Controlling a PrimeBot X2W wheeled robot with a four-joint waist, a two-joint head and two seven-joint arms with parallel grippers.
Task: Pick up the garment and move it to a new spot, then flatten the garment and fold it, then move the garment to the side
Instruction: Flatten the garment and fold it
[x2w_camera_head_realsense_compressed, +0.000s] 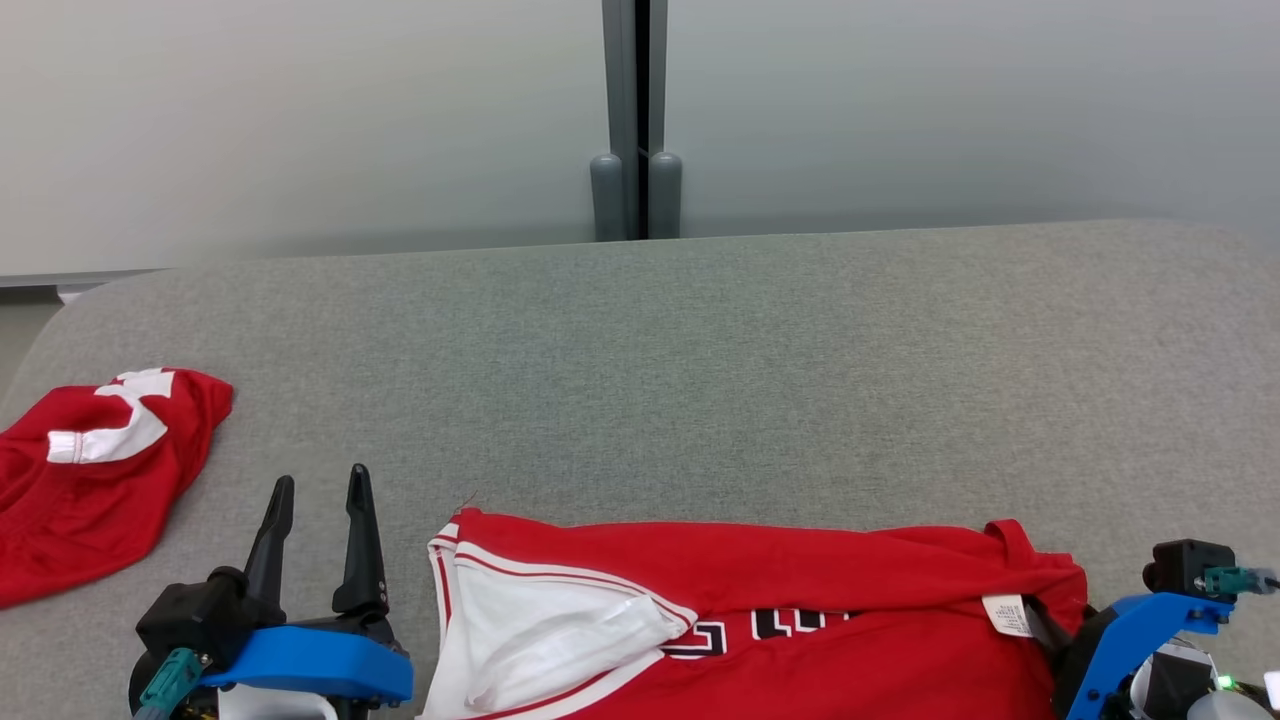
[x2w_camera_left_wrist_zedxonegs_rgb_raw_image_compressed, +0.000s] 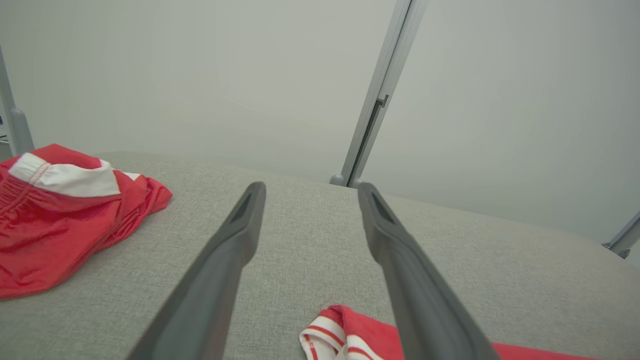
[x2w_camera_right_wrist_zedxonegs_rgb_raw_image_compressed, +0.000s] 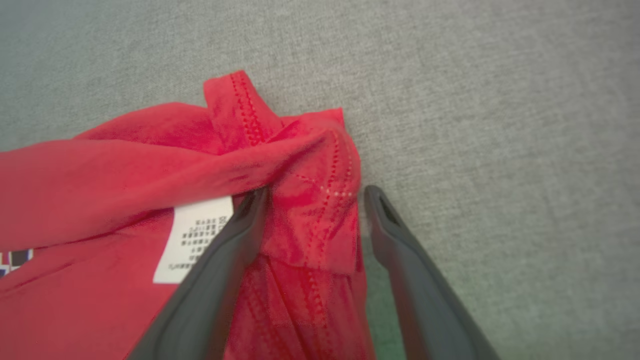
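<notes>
Right wrist view: the right pincer (x2w_camera_right_wrist_zedxonegs_rgb_raw_image_compressed: 316, 192) stood released, its two dark fingers spread apart with a stitched corner of the garment (x2w_camera_right_wrist_zedxonegs_rgb_raw_image_compressed: 125, 165) lying between them. The left-hand finger overlapped the fabric; whether it pressed the cloth could not be told. Just beside that finger lay one white care label (x2w_camera_right_wrist_zedxonegs_rgb_raw_image_compressed: 195, 237) bearing several rows of small print, too blurred to read. At the left border of this view a fragment of black-and-white lettering was cut off and illegible.

Left wrist view: the left pincer (x2w_camera_left_wrist_zedxonegs_rgb_raw_image_compressed: 311, 186) was likewise released and held nothing, its two fingers wide above bare grey cloth. A red-and-white striped trim edge of the garment lay under the right-hand finger.

Head view: the left pincer (x2w_camera_head_realsense_compressed: 322, 475) pointed up beside the garment's left end, apart from it. The garment (x2w_camera_head_realsense_compressed: 800, 580), a red jersey with white and red trim, lay lengthwise along the near edge of the worktop (x2w_camera_head_realsense_compressed: 700, 380), its white lining turned out at the left. Black block characters (x2w_camera_head_realsense_compressed: 760, 630) outlined in white were partly hidden by a fold and could not be read. The care label (x2w_camera_head_realsense_compressed: 1008, 615) sat near the right end.

Count: two pincers; two red garments; one label. The second red garment (x2w_camera_head_realsense_compressed: 90, 480), crumpled and marked with a white figure, lay well apart at the worktop's left edge.
</notes>
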